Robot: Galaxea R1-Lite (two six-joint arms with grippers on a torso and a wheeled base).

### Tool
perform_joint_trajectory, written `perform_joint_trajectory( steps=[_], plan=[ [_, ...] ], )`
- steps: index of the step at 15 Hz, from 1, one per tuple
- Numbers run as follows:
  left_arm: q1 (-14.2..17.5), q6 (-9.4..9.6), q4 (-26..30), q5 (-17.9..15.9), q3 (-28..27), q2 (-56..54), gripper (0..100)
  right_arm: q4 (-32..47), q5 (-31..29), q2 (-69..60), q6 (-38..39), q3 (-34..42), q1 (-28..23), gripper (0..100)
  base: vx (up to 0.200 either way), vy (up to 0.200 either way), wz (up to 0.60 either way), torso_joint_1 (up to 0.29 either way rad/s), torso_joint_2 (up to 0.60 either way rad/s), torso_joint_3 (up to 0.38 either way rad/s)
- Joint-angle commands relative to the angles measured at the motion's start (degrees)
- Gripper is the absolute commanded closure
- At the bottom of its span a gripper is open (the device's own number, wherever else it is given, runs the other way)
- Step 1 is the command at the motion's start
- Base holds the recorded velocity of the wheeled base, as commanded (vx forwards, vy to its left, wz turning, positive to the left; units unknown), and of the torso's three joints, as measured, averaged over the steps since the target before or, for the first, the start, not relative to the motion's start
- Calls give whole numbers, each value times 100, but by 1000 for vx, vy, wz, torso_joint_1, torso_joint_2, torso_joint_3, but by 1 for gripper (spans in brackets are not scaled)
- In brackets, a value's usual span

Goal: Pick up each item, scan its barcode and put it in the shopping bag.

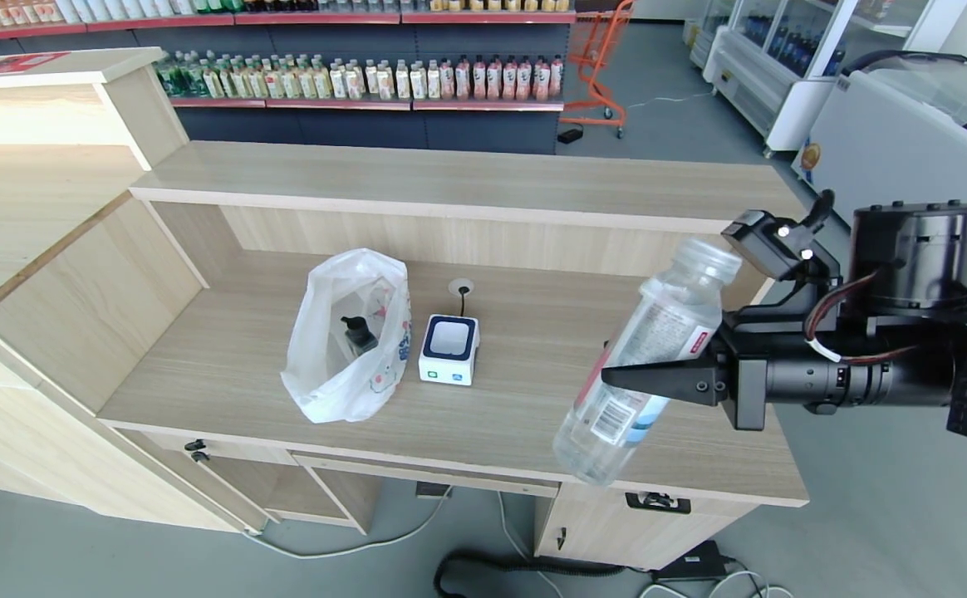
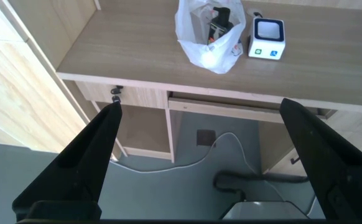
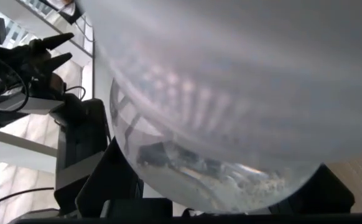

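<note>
Before drink shelves point(image 1: 367, 79), the counter point(image 1: 533, 349) bears bag point(image 1: 317, 374) and scanner point(image 1: 449, 349); right fingers point(image 1: 666, 378) clamp bottle point(image 1: 658, 332), left fingers point(image 2: 88, 155) gape.

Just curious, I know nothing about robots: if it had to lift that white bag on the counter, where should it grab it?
Probably the crumpled rim of the bag at its open top, coming down from above. The plastic is soft and slumped, so its sides offer nothing firm, and the dark pump bottle inside would hang below a top pinch.
</note>
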Motion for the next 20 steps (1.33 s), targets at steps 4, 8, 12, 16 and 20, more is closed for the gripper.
perform_joint_trajectory(
  steps=[4,8,12,16,20],
  plan=[
    [0,-1,-2,0,0,-2,0,1,13,310,-11,-138,14,100,0,0,0,0,0,0],
    [0,-1,-2,0,0,-2,0,1,22,406,25,-296,84,100,0,0,0,0,0,0],
    [0,-1,-2,0,0,-2,0,1,92,415,33,-296,287,100,0,0,0,0,0,0],
    [0,-1,-2,0,0,-2,0,1,92,521,25,-340,383,100,0,0,0,0,0,0],
    [0,-1,-2,0,0,-2,0,1,92,529,25,-349,383,100,0,0,0,0,0,0]
  ],
)
